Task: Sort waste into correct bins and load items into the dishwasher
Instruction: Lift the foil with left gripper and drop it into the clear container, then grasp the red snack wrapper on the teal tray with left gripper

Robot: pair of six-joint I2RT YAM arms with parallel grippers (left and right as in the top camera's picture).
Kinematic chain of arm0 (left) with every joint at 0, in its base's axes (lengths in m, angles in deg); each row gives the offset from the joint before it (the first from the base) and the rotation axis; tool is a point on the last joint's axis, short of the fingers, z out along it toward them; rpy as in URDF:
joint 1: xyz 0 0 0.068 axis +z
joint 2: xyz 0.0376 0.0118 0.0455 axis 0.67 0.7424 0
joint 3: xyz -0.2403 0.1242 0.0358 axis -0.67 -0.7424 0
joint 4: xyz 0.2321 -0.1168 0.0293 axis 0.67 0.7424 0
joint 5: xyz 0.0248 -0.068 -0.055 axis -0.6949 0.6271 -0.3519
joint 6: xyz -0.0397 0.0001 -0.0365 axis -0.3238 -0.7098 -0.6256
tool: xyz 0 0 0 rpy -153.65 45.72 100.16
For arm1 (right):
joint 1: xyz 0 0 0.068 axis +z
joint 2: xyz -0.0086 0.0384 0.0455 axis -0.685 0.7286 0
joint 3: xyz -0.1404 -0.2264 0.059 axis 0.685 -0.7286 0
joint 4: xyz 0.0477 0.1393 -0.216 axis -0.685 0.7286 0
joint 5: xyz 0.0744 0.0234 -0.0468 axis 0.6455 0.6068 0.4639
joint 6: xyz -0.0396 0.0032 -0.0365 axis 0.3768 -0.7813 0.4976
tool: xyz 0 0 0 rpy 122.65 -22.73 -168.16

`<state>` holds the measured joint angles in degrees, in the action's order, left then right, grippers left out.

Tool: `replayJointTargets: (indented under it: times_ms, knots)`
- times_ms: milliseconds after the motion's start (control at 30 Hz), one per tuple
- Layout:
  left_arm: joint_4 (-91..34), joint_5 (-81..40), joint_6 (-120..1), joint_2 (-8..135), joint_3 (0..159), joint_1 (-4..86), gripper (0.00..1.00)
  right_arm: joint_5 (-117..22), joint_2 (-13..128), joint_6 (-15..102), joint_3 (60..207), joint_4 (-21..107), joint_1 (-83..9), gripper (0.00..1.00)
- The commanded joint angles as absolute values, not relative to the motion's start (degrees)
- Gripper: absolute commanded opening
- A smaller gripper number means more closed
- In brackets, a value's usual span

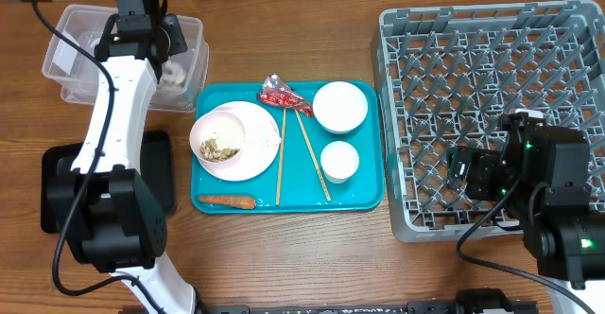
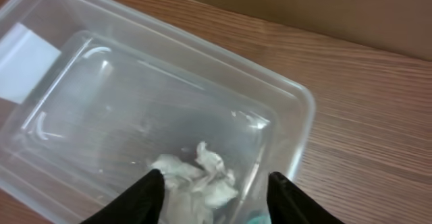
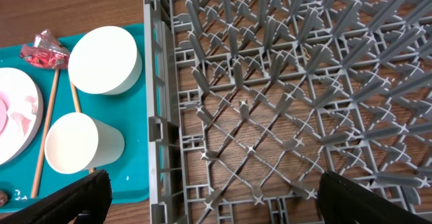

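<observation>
Left wrist view: finds the left gripper (image 2: 216,183) parted, gripping nothing, the crumpled foil (image 2: 196,173) lying just below between its tips inside the clear tub (image 2: 297,109); right wrist view: finds the right gripper (image 3: 212,180) spread wide, empty, above the dish rack (image 3: 270,82).

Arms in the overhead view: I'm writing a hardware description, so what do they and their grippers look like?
The left arm has white rounded links, black joints and a black cable; the right arm is black with a green light. Left fingers and right fingers are black.

chopsticks (image 1: 281,158) 2 | cup (image 1: 339,160) 1 | carrot (image 1: 227,200) 1 | wrapper (image 1: 282,93) 1 | plate (image 1: 262,142) 1
</observation>
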<state>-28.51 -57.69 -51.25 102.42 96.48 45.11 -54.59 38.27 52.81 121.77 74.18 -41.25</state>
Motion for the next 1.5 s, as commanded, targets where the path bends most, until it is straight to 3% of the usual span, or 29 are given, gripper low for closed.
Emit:
replayJointTargets:
  times_ms: [0,133,267,400,700,867,1367,1400,1467]
  knots:
    - [-26.74,-47.77,-51.65,99.88,99.87,42.27,0.56,-54.92,38.16,52.76,123.65,73.96,-41.06,1.0]
    - [-24.64,-40.42,-52.98,99.84,99.87,37.62,0.64,-54.92,38.18,52.76,123.65,73.96,-41.06,1.0]
    - [-23.54,-41.17,-53.15,101.91,99.72,31.56,0.79,-54.92,38.18,52.76,123.65,73.96,-41.06,1.0]
    - [-23.43,-42.24,-56.02,105.41,99.69,27.56,0.79,-54.9,38.18,52.76,123.65,74.22,-41.06,1.0]
    - [-20.42,-43.75,-82.33,112.65,99.69,24.98,0.78,-54.92,38.18,52.78,123.65,75.62,-41.06,1.0]
    - [-18.76,-44.03,-90.38,114.42,99.69,24.09,0.89,-54.92,38.18,52.76,123.65,75.62,-41.06,1.0]
    - [-16.51,-44.27,-98.11,118.7,99.67,23.91,0.82,-54.9,38.18,52.76,123.65,75.66,-41.06,1.0]
    - [-16.66,-44.25,-98.11,119.09,99.65,23.93,0.8,-54.9,38.18,52.78,123.65,75.68,-41.04,1.0]
    - [-16.7,-44.27,-98.11,119.33,99.65,23.93,0.64,-54.9,38.18,52.76,123.65,75.79,-41.06,1.0]
